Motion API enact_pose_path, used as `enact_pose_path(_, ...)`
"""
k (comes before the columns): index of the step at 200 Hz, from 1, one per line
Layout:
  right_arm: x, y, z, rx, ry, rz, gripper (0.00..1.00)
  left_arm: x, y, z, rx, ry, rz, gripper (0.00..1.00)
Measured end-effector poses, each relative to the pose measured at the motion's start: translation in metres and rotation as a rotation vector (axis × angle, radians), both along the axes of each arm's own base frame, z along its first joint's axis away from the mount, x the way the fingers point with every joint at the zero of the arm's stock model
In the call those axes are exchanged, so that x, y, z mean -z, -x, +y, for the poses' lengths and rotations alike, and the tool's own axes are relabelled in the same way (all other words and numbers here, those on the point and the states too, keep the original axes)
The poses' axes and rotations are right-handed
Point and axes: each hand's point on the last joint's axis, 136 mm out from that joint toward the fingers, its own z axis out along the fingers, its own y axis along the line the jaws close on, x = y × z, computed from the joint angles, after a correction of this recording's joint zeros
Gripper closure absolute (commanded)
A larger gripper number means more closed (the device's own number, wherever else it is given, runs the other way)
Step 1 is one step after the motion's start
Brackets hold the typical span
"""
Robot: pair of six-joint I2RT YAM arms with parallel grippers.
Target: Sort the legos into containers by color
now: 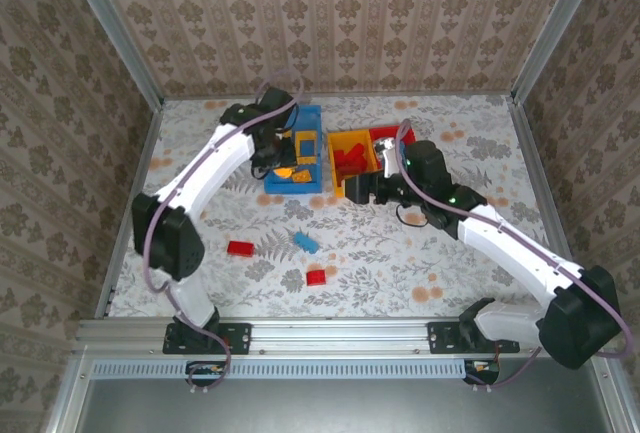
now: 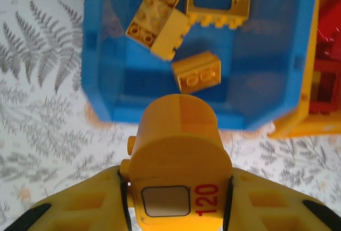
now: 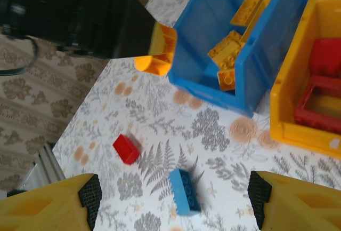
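My left gripper [image 2: 178, 201] was clamped on a rounded yellow piece [image 2: 178, 135] marked 120, held high at the near rim of the blue bin [image 2: 104, 55]. I judged the height deliberate: carried above the wall, the piece could go in without knocking the bin. Whether it was fully over the opening, I could not tell. Inside the bin lay three yellow bricks [image 2: 157, 20], one an open frame, so yellow was plainly being collected there despite the bin's colour. The yellow bin [image 3: 287, 97], just beside it on the right, held red bricks [image 3: 326, 55], a frame among them.

My right gripper [image 3: 173, 209] hung over the table [image 3: 160, 113] with its fingers spread wide and nothing between them. A blue brick [image 3: 184, 191] lay ahead of it, framed by the fingers in the wrist view, with a red brick [image 3: 127, 149] off to one side. I took the spread as readiness for one of them. From the top camera a second red brick [image 1: 316, 277] sat nearest the arms. Next, in my view, was letting the yellow piece go into the blue bin.
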Motion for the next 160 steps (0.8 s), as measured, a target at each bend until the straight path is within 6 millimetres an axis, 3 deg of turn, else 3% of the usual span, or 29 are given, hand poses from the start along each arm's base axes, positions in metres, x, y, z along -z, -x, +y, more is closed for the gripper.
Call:
enact_pose_path(30,-0.004,-0.013,0.004,0.018,0.002,0.0,0.24,0.025,-0.035,-0.007,0.031,-0.064,0.023,0.7)
enact_pose_path(54,-0.001,-0.015,0.004,0.021,0.005,0.009,0.25,0.042,-0.048,-0.008,0.054,-0.113,0.042,0.7)
enact_pose_path(98,0.001,-0.014,0.003,0.025,0.008,0.02,0.24,0.068,-0.046,-0.002,0.07,-0.183,0.094,0.65)
enact_pose_path(127,0.007,-0.013,0.002,0.024,0.023,0.044,0.23,0.074,-0.042,0.002,0.072,-0.201,0.108,0.53)
enact_pose_path(160,0.021,-0.007,-0.001,0.016,0.064,0.086,0.22,0.074,-0.041,0.0,0.084,-0.207,0.107,0.46)
